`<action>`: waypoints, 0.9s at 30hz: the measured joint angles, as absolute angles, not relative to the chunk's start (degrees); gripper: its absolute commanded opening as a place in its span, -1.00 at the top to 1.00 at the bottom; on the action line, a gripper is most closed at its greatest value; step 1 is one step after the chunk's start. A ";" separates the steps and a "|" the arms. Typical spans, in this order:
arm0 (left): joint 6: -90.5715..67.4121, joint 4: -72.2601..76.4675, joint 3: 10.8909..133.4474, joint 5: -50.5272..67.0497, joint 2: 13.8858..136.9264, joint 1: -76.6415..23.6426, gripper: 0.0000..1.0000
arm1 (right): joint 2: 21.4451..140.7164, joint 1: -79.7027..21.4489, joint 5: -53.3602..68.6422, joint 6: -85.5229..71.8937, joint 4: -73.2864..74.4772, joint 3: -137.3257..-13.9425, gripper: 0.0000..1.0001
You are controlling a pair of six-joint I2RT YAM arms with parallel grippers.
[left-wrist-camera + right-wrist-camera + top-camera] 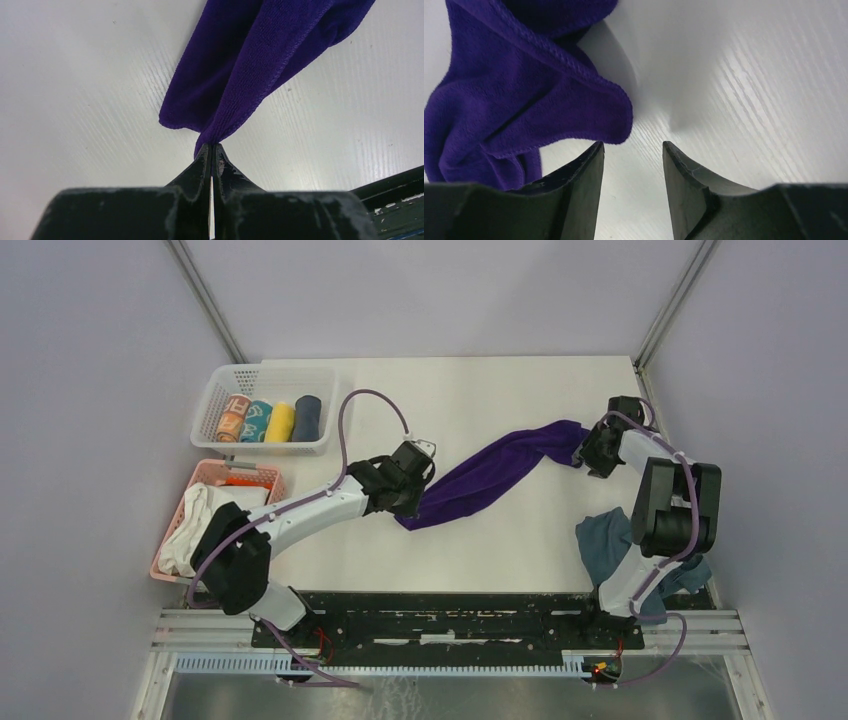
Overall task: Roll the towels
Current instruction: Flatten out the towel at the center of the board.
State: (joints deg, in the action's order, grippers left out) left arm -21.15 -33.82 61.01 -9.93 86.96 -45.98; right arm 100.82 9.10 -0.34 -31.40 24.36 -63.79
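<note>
The deep purple towel (pixel 495 472) lies stretched and twisted across the middle of the table, from lower left to upper right. My left gripper (pixel 412 502) is shut on its near-left corner; in the left wrist view the cloth (pixel 255 65) comes out of the closed tips (pixel 211 148). My right gripper (pixel 583 452) is open and empty at the towel's far-right end; in the right wrist view a purple corner (pixel 534 90) lies just beyond the left fingertip, with bare table between the jaws (pixel 632 146). The slate-grey towel (pixel 605 540) lies crumpled under the right arm near the front right.
A white basket (pixel 225 390) at the back left holds several rolled towels. A pink basket (pixel 205 475) below it holds a white cloth bundle (pixel 190 530). A black rail (pixel 440 615) runs along the near edge. Walls stand close on both sides.
</note>
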 measured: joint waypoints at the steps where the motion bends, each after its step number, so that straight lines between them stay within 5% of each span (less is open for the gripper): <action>1: -21.12 -33.80 60.90 -9.82 86.89 -45.74 0.95 | 101.69 9.28 0.21 -31.92 23.86 -64.29 -0.06; 12: -21.12 -33.69 60.51 -8.34 86.61 -44.38 0.95 | 107.28 10.31 4.38 -37.12 20.95 -67.44 0.05; 21: -21.15 -33.71 60.51 -8.36 86.61 -42.15 0.95 | 107.37 10.48 4.43 -39.42 20.62 -67.40 0.96; 27: -21.12 -34.65 60.86 -8.99 86.00 -38.30 0.95 | 106.63 11.64 4.27 -38.89 23.46 -68.60 1.00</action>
